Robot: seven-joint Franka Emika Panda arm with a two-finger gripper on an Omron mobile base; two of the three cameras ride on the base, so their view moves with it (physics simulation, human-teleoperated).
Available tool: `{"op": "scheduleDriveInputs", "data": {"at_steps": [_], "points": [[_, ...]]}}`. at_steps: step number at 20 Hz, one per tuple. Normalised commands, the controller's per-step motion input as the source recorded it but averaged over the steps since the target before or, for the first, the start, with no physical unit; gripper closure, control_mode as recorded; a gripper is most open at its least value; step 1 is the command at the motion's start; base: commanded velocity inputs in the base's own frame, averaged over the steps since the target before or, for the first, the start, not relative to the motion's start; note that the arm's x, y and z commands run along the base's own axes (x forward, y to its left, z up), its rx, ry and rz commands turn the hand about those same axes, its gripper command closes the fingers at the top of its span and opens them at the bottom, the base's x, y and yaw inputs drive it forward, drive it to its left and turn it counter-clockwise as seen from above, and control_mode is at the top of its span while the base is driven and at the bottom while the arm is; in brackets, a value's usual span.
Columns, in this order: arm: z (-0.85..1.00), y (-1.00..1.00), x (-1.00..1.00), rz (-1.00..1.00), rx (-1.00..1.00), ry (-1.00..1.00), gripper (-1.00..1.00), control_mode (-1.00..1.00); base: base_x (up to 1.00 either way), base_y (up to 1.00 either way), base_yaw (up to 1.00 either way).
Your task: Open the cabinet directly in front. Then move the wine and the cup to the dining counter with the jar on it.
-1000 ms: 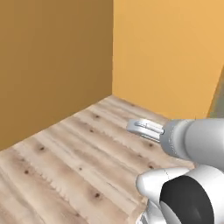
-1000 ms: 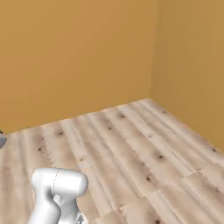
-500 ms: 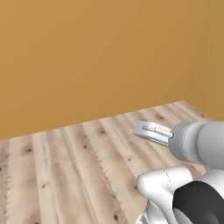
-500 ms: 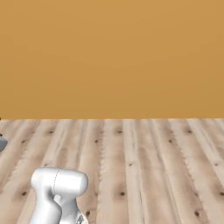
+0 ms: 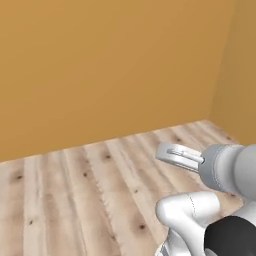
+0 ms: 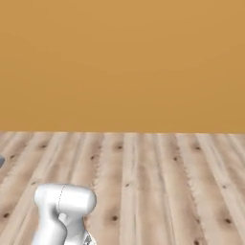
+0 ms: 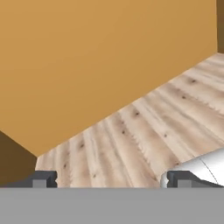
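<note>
Your base has swung since a moment ago — the room corner has slid across both base views — so you're mid-transit, facing a flat matte ochre wall (image 6: pixel 122 62) over knotty pale plank floor (image 5: pixel 90 200), hand (image 7: pixel 109 180) spread wide and empty, the cabinet, wine and cup nowhere ahead.

Glossy white rounded arm (image 5: pixel 192 212) with a black joint.
</note>
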Motion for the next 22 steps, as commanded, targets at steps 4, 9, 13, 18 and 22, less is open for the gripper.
{"op": "scheduleDriveInputs", "data": {"at_steps": [4,9,13,18,22], "points": [[0.00,0.00,0.00,0.00,0.00,0.00,-1.00,1.00,1.00,-1.00,0.10],[0.00,0.00,0.00,0.00,0.00,0.00,-1.00,1.00,0.53,-1.00,0.10],[0.00,0.00,0.00,0.00,0.00,0.00,-1.00,1.00,-0.96,-1.00,0.06],[0.00,0.00,0.00,0.00,0.00,0.00,-1.00,1.00,-1.00,-1.00,0.01],[0.00,0.00,0.00,0.00,0.00,0.00,-1.00,1.00,-1.00,-1.00,0.00]]}}
